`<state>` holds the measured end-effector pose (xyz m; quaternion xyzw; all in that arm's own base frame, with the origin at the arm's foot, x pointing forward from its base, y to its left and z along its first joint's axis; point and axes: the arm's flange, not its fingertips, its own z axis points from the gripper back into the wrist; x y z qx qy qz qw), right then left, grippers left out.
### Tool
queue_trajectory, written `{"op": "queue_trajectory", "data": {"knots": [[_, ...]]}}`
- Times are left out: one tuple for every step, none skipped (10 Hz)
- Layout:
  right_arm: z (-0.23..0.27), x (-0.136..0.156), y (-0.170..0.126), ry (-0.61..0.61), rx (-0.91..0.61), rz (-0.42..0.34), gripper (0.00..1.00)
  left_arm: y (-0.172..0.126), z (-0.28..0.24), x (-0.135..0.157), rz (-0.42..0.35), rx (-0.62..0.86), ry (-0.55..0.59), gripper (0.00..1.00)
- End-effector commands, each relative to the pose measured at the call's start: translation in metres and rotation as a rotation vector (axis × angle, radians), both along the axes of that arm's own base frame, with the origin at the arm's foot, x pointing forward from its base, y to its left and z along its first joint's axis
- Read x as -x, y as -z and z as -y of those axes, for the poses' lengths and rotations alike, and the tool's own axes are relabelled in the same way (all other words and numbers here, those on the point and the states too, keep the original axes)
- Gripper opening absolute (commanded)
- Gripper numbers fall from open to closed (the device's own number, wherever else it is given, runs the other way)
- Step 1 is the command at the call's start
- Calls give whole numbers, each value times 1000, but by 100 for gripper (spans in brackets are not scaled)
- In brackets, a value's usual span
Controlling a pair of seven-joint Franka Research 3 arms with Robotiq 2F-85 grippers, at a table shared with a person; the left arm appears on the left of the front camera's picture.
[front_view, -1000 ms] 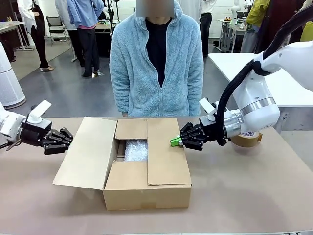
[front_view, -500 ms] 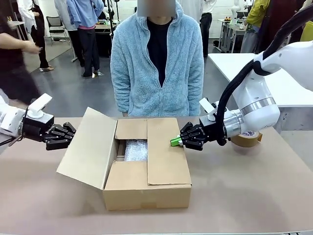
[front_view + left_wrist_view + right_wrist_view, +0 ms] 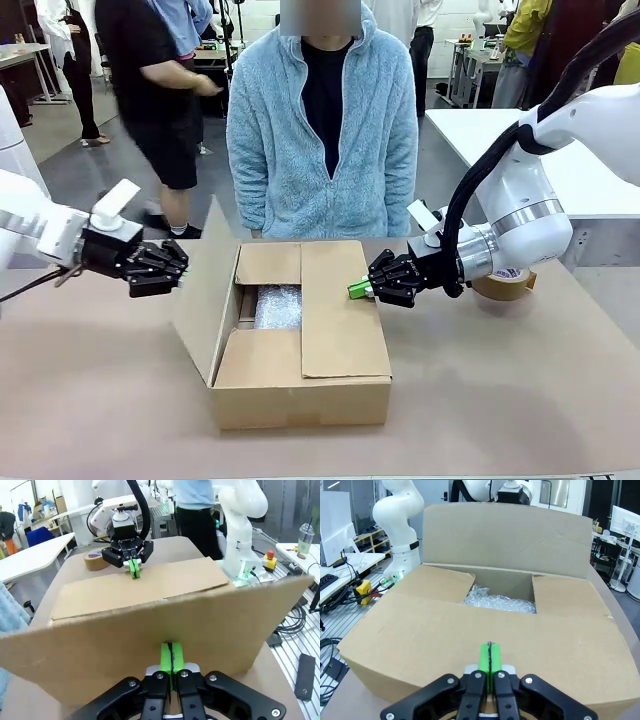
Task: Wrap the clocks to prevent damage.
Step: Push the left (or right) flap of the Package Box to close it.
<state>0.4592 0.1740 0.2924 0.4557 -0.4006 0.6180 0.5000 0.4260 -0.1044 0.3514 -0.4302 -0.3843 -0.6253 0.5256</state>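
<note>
The clocks [image 3: 278,306] show as a whitish bubble-wrap bundle lying inside the open cardboard box [image 3: 300,402]; the bundle [image 3: 501,601] also shows through the gap in the right wrist view. My left gripper [image 3: 179,272] is shut, its green tips [image 3: 170,659] pressed against the outside of the box's left flap [image 3: 204,300], which stands almost upright. My right gripper [image 3: 357,291] is shut too, and its tips [image 3: 490,659] rest on the right flap [image 3: 340,320], which lies folded flat over the box.
A brown tape roll [image 3: 507,284] lies on the table behind my right arm. A person in a blue fleece [image 3: 320,130] stands at the far edge, close behind the box. Another person in black walks past at the back left.
My left gripper has moved right and upward, lifting the left flap from splayed outward to nearly upright. The right arm has stayed still. A person in black has walked in behind.
</note>
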Motion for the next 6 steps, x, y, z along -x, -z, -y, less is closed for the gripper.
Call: {"op": "queue_trajectory", "data": {"knots": [[-1,0,3,4,8,-1,1,10,27,-11,0,-24,-12,0],[-1,0,3,4,8,-1,1,13,38,-16,-23,-19,-10,0],[-1,0,3,4,8,-1,1,17,48,-15,-14,-26,-12,0],[-1,0,3,4,8,-1,1,22,57,-16,-11,-43,-10,0],[-1,0,3,4,8,-1,1,26,64,-21,-16,-61,-6,0],[-1,0,3,4,8,-1,1,33,67,-18,-15,-70,-12,0]]}}
